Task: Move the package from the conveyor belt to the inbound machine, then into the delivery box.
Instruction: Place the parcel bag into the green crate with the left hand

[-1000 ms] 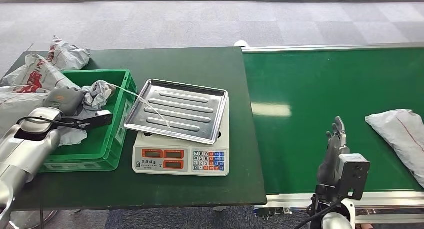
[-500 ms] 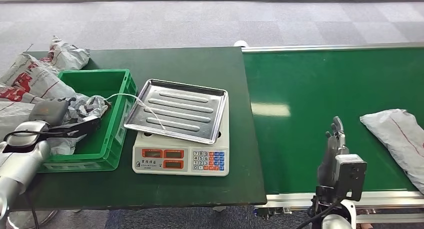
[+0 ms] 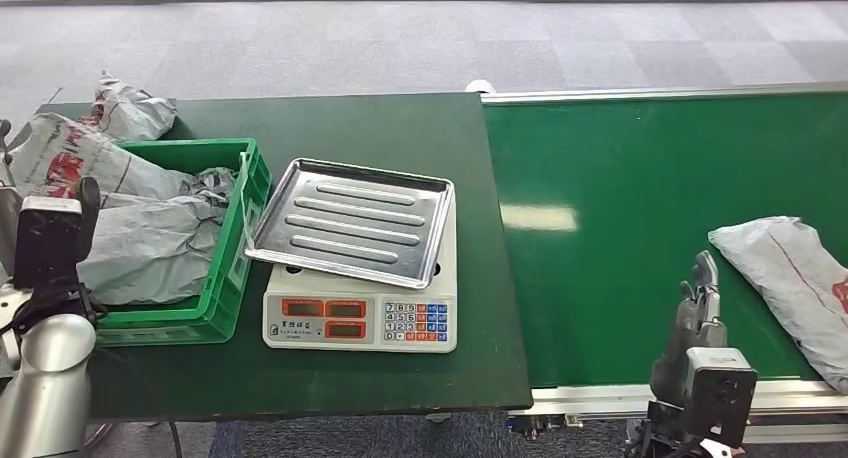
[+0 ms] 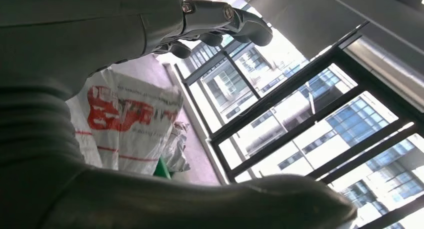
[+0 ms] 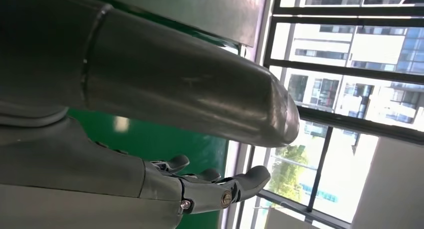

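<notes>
A grey package (image 3: 788, 278) lies on the green conveyor belt (image 3: 640, 198) at the right edge. My right hand (image 3: 698, 303) stands just left of it near the belt's front edge, fingers pointing up and apart, empty; the right wrist view shows this hand (image 5: 200, 189) over the belt (image 5: 150, 134). Another grey package (image 3: 150, 243) lies in the green crate (image 3: 235, 278). My left hand (image 3: 40, 228) is raised at the crate's left side, open and holding nothing, as the left wrist view shows (image 4: 215, 24). The scale (image 3: 360, 320) carries a steel tray (image 3: 350, 220).
Several more grey packages with red print (image 3: 65, 158) are heaped on the dark table (image 3: 400, 128) behind and left of the crate, one seen close (image 4: 130, 124). The conveyor's metal frame (image 3: 600, 398) runs along the front.
My left hand let go of the grey package, which now lies in the crate, and drew back to the left. The package on the belt came a little leftward; my right hand shifted slightly right.
</notes>
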Robot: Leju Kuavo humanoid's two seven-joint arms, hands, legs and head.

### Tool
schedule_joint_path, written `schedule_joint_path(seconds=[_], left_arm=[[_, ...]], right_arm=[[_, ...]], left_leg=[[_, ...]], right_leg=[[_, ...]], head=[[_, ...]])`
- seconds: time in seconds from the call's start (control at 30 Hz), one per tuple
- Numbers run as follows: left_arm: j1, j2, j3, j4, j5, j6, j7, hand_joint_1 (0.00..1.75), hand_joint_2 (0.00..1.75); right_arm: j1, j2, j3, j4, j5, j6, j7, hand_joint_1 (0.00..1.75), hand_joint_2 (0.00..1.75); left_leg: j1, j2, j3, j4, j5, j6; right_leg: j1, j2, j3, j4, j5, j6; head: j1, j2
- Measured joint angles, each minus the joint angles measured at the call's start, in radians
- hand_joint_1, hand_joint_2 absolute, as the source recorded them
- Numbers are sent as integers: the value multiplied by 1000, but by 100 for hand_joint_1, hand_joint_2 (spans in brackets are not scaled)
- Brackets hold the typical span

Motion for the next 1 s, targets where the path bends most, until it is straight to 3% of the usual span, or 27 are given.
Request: schedule_joint_path(seconds=[0.07,0.2,0.33,0.43,0.63,1.0], left_arm=[[43,-19,8,-73,29,36,-42,0,0],[190,-82,7,-266,208,70,-212,0,0],[348,-187,-22,-462,455,46,-382,0,0],[383,-242,-60,-537,501,28,-377,0,0],[382,-318,-76,-590,482,8,-328,0,0],[351,-358,-76,-587,409,-33,-295,0,0]], right_arm=[[4,7,-4,-14,7,-7,-10,0,0],[29,17,-18,-64,8,-26,-58,0,0],[54,35,-55,-111,-27,11,-88,0,175],[52,51,-73,-139,-18,56,-91,0,175],[55,83,-94,-191,-9,81,-94,0,175],[50,105,-112,-214,30,45,-92,0,175]], left_leg=[[0,0,0,0,0,0],[0,1,2,0,-1,1],[-1,0,2,0,-3,3],[-1,-3,2,0,-4,4],[-1,-4,3,0,-2,3],[-1,-5,4,0,-2,3]], right_leg=[[0,-1,1,0,0,0],[0,-1,2,0,0,0],[-1,-1,2,-1,-2,2],[-1,-4,4,-1,-4,4],[-1,-6,6,-1,-3,3],[-1,-6,7,-1,-3,3]], head=[[0,0],[0,0],[0,0],[0,0],[0,0],[0,0]])
